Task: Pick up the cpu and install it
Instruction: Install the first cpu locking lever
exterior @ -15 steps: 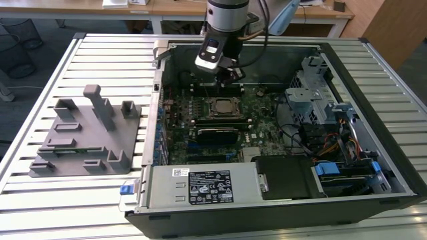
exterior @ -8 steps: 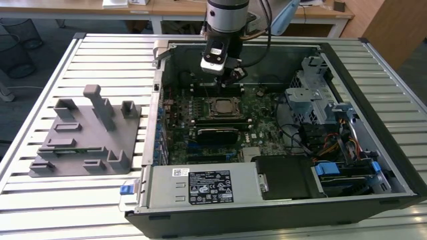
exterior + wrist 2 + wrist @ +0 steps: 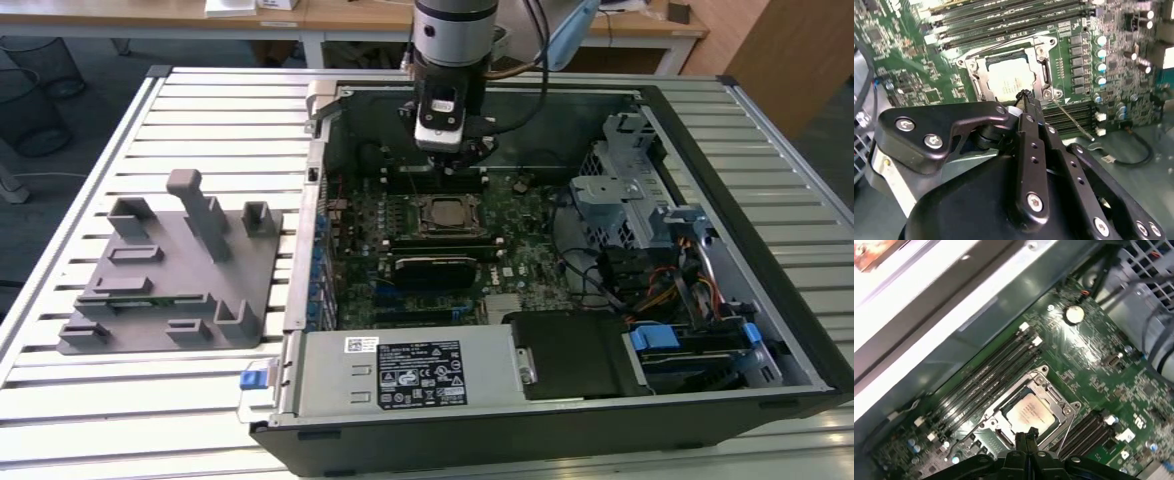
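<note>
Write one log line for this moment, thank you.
gripper: shut, empty | cpu: in socket | position: gripper above cpu

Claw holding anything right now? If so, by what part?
Nothing held. The claw is shut and empty above the cpu, which sits in the motherboard socket.

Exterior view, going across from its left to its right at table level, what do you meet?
Grey slotted fixture → edge of the computer case → cpu in its socket on the motherboard → metal drive cage → slatted table.
</note>
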You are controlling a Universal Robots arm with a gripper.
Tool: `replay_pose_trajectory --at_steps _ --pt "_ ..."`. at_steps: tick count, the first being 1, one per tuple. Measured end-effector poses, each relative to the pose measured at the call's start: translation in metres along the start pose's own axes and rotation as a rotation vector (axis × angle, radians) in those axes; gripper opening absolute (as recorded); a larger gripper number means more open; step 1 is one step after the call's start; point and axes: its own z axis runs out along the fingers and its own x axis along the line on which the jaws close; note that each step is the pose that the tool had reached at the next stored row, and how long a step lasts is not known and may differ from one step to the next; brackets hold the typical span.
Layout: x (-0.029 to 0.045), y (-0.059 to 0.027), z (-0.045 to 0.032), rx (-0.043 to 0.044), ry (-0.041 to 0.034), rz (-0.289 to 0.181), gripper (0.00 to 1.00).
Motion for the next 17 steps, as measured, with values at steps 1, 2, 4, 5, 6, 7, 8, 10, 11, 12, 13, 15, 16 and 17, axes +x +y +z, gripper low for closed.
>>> replay_pose_trajectory --at_steps 1,2,4,5,6,7,8,10,11,12,13,15,16,17 --pt "0.0 0.0 0.0002 -0.0005 0.0003 -0.018 0.11" --pt "0.0 0.0 0.0004 -0.0009 0.0005 -0.038 0.11" --pt "0.0 0.0 0.0007 -0.0018 0.0011 -0.073 0.11" --pt "0.0 0.0 0.0008 -0.0021 0.0013 -0.092 0.11" --pt "0.0 0.0 0.001 -0.0025 0.0016 -0.109 0.11" --pt "0.0 0.0 0.0011 -0.0029 0.0019 -0.128 0.11" --pt "0.0 0.0 0.0013 -0.0033 0.0021 -0.146 0.11" --pt "0.0 0.0 0.0015 -0.0042 0.0027 -0.183 0.11" --pt "0.0 0.0 0.0016 -0.0046 0.0029 -0.201 0.11" --pt "0.0 0.0 0.0018 -0.005 0.0032 -0.219 0.11" --pt "0.0 0.0 0.0019 -0.0055 0.0035 -0.237 0.11" --pt "0.0 0.0 0.0021 -0.0062 0.004 -0.273 0.11" --pt "0.0001 0.0 0.0023 -0.0066 0.0042 -0.291 0.11" --pt "0.0001 0.0 0.0024 -0.0072 0.0045 -0.31 0.11"
